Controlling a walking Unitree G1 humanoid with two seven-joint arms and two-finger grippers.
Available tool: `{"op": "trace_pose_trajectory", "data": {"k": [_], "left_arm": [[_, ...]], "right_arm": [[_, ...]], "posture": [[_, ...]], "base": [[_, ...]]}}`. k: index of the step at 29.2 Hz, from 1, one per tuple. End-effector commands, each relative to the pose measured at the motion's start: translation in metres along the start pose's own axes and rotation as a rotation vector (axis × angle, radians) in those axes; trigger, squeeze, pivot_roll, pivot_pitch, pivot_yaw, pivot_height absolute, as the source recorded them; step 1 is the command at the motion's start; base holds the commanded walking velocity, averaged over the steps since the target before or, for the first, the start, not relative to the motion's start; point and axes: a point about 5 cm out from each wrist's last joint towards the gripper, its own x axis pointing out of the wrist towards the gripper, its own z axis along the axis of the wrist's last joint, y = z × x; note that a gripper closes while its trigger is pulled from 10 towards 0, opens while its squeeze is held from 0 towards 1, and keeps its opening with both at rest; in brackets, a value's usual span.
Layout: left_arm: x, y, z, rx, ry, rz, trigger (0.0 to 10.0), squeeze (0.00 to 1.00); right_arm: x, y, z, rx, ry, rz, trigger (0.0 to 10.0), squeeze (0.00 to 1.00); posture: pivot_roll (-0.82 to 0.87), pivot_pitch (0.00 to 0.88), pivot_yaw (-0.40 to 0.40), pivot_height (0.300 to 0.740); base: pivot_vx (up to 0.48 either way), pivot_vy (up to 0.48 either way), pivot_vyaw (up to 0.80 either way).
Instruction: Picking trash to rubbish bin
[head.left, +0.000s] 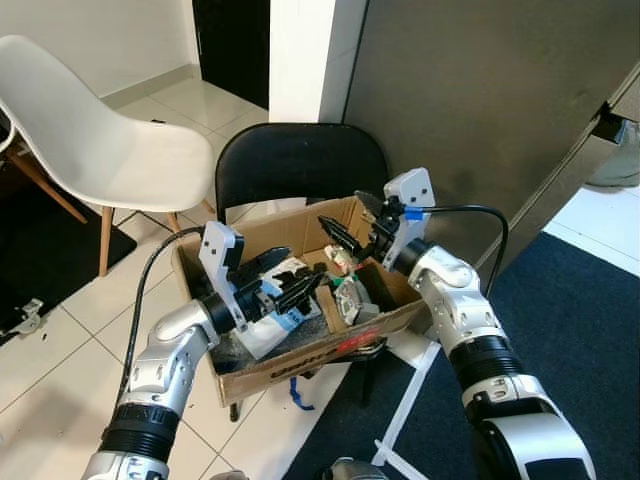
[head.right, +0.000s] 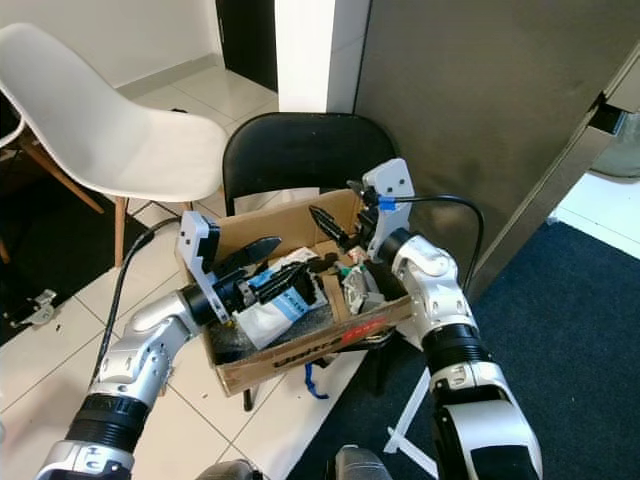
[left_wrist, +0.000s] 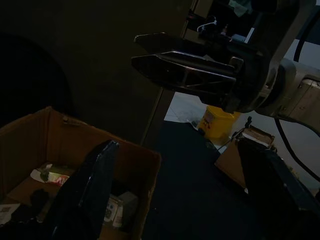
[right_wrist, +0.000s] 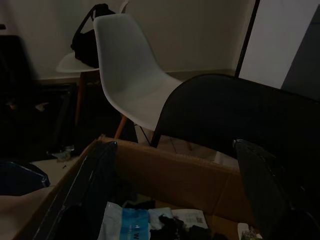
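A brown cardboard box (head.left: 300, 365) rests on a black chair (head.left: 290, 160) and holds trash: a white and blue packet (head.left: 272, 328) on the left and several small wrappers (head.left: 350, 295) on the right. My left gripper (head.left: 288, 280) hovers over the packet, open, with nothing between its fingers (left_wrist: 85, 195). My right gripper (head.left: 352, 222) hangs over the box's far right corner, open and empty; its fingers (right_wrist: 265, 190) stand wide apart above the box's back wall (right_wrist: 175, 172). The two grippers point toward each other.
A white chair (head.left: 90, 140) stands to the left on pale tiles. A grey panel (head.left: 480, 100) rises behind the box. Dark carpet (head.left: 580, 300) lies to the right, and a white frame (head.left: 410, 400) lies on the floor by the chair. A yellow container (left_wrist: 217, 120) stands further off.
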Motion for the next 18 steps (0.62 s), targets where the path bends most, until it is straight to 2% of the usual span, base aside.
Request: {"op": "trace_pose_trajectory", "data": {"k": [1, 18], "left_arm": [[0.000, 0.000, -0.002, 0.002, 0.016, -0.001, 10.0, 0.00], [0.009, 0.010, 0.003, 0.030, -0.002, 0.128, 10.0, 0.00]], "right_arm": [[-0.002, -0.003, -0.001, 0.024, 0.000, -0.012, 10.0, 0.00], [-0.002, -0.005, 0.000, 0.055, -0.012, -0.027, 10.0, 0.00]], "posture": [[-0.02, 0.000, -0.070, 0.740], [-0.02, 0.000, -0.068, 0.740]], "base": [[0.000, 0.000, 0.00], [0.000, 0.000, 0.00]]}}
